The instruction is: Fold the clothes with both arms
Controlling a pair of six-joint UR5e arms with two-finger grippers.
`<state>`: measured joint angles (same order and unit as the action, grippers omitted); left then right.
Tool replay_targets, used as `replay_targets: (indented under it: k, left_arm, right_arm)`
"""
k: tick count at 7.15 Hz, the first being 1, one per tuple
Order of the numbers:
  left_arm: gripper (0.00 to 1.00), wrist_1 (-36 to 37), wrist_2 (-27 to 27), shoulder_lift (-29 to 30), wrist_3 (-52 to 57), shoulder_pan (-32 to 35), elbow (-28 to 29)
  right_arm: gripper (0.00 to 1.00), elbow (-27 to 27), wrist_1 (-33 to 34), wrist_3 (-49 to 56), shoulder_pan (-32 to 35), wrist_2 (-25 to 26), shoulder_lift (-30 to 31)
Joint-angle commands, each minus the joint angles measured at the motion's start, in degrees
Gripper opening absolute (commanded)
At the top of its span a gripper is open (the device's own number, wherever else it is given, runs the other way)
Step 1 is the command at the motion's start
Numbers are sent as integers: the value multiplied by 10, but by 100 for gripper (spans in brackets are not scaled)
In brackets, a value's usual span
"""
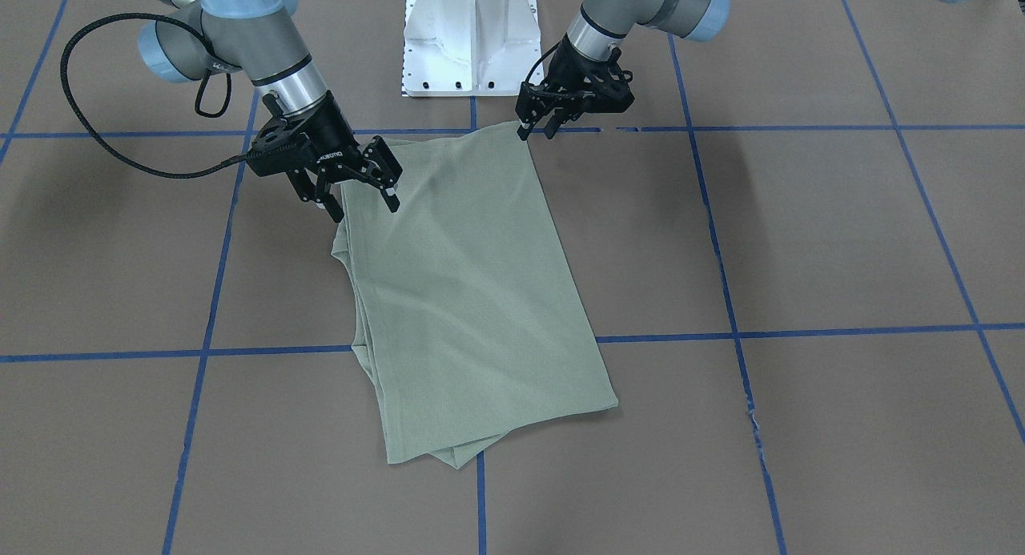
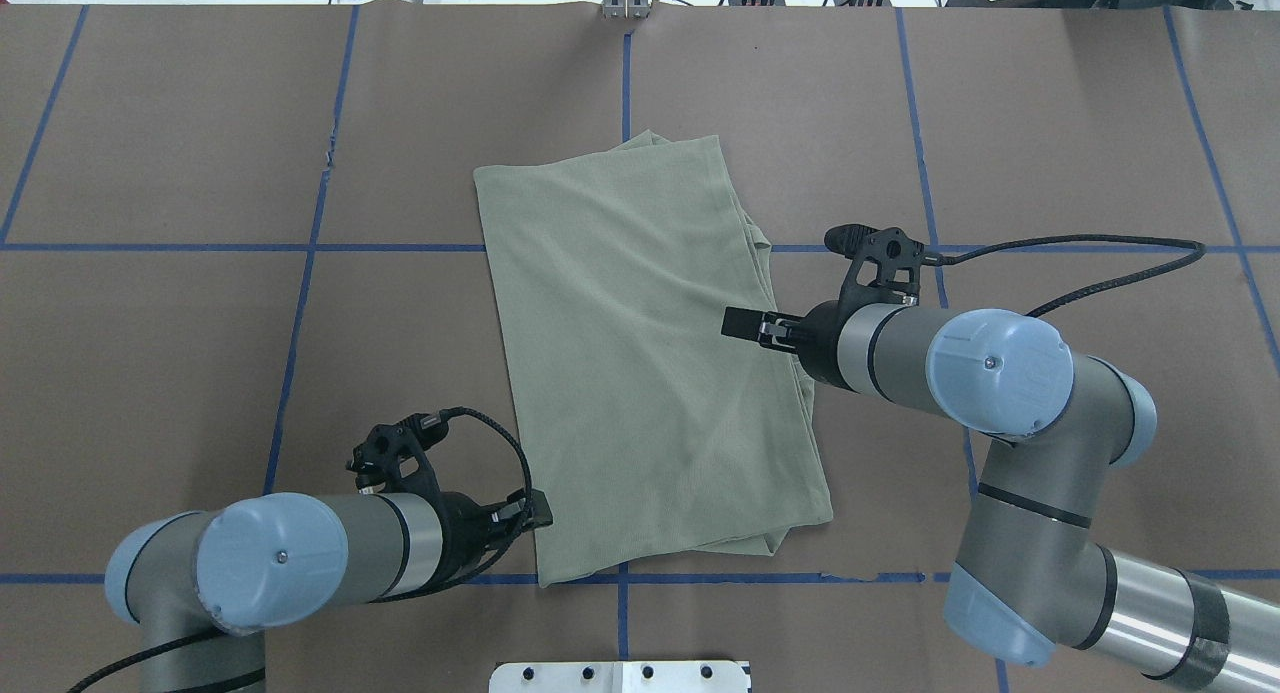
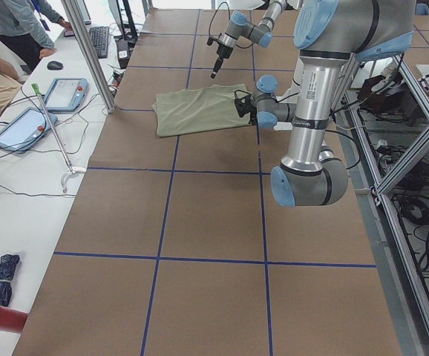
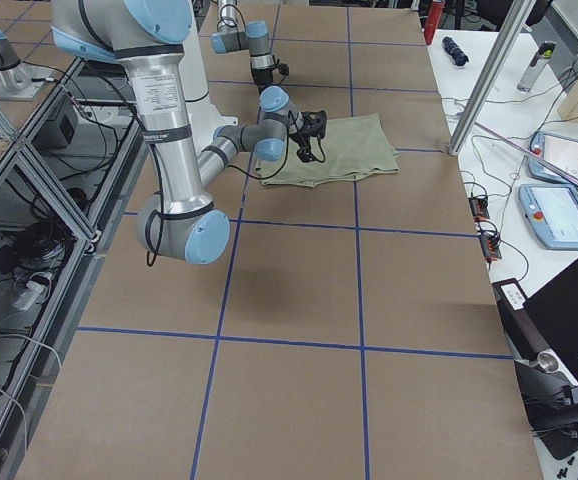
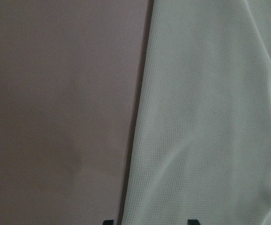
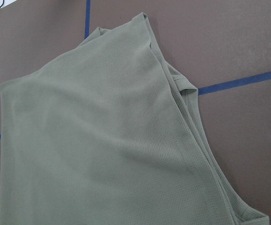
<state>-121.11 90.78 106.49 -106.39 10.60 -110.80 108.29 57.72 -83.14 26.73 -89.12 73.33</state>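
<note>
The clothes are one pale sage-green shirt [image 1: 472, 299] folded into a long rectangle, lying flat in the middle of the table [image 2: 650, 353]. My left gripper [image 1: 538, 129] hovers open at the shirt's near corner by the base. In the left wrist view its two fingertips [image 5: 108, 221] straddle the shirt's edge [image 5: 210, 117]. My right gripper [image 1: 364, 196] is open above the middle of the layered side edge [image 6: 187, 89]. Neither gripper holds cloth.
Brown table covering with a blue tape grid [image 1: 729, 331]. The white pedestal base [image 1: 468, 42] stands behind the shirt. A side table with tablets [image 3: 21, 126], cables and people runs along the far edge. A metal frame [image 4: 29, 170] lies behind the robot.
</note>
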Motion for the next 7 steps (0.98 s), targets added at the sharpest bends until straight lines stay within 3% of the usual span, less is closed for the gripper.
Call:
replay_targets:
  k: [1,7]
  left_arm:
    - [61,0,-23,0,-5,-30,2]
    - [61,-4,-83,8,-18,-52,18]
  right_arm:
    - [100,0,-1,0,0,0,0]
    - [100,0,-1,0,-1,1,0]
